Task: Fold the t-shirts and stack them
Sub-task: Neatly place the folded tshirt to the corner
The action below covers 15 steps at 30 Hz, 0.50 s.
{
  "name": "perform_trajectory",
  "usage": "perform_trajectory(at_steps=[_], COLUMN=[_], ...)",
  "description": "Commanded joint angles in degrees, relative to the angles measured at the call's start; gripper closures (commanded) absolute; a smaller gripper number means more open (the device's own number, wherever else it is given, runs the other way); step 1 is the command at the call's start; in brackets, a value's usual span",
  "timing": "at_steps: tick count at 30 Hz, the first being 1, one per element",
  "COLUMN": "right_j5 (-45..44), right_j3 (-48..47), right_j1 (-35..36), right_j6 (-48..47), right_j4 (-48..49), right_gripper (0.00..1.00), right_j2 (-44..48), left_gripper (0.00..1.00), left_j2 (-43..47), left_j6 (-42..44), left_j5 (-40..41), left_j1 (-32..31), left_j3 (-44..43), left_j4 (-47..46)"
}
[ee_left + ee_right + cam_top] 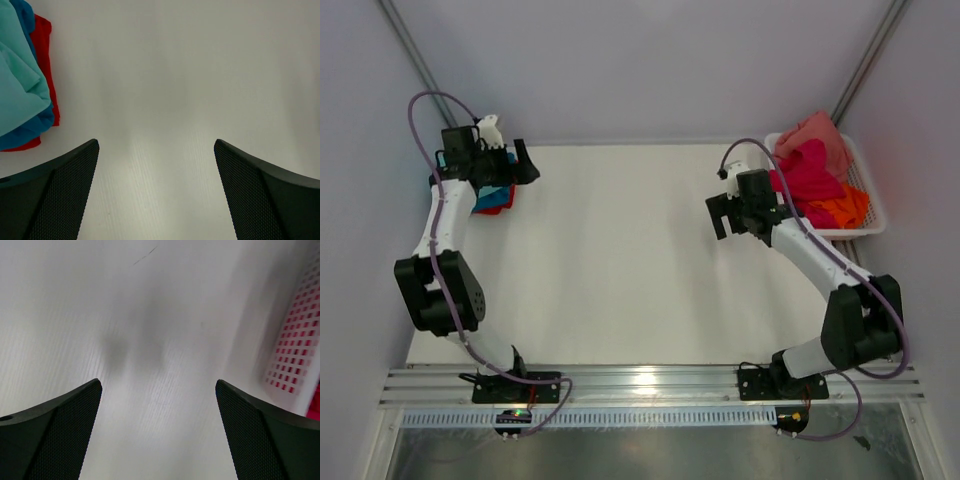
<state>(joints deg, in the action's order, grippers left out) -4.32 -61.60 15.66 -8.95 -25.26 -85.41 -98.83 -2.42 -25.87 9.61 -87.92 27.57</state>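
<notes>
White mesh basket (875, 212) (far right) on table (620, 260).

Far across the table from the white mesh basket (850, 233), the folded stack (496, 200) lies mostly under the left arm (470, 165) in the top view, and only slivers of red and blue show. The left wrist view cuts that stack at its left edge, so the mint-teal t-shirt (17, 75), the blue t-shirt (31, 125) and the red t-shirt (45, 60) appear only in part. In the right wrist view the basket (295, 340) is blurred and cropped by the right edge, and the pink-red cloth behind its mesh cannot be identified. Just below it, a magenta scrap (315, 407) is clipped. The left gripper (155, 145) and right gripper (157, 385) are cut off at the bottom edge.
</notes>
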Motion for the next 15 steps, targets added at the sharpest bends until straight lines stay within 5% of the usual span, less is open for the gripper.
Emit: perform_trajectory(at_steps=[1, 15], right_j5=[-10.00, -22.30], right_j3=[2.88, 17.12], right_j1=[0.34, 0.25], right_j6=[1.04, -2.83], right_j4=[10.73, 24.71], right_gripper=[0.01, 0.01], right_j2=[9.80, 28.88], left_gripper=[0.01, 0.01], left_j2=[9.25, 25.70], left_j6=[-3.30, -1.98], left_j5=[-6.12, -7.27], left_j1=[0.06, 0.06], left_j3=[3.44, 23.49], left_j4=[-5.42, -10.96])
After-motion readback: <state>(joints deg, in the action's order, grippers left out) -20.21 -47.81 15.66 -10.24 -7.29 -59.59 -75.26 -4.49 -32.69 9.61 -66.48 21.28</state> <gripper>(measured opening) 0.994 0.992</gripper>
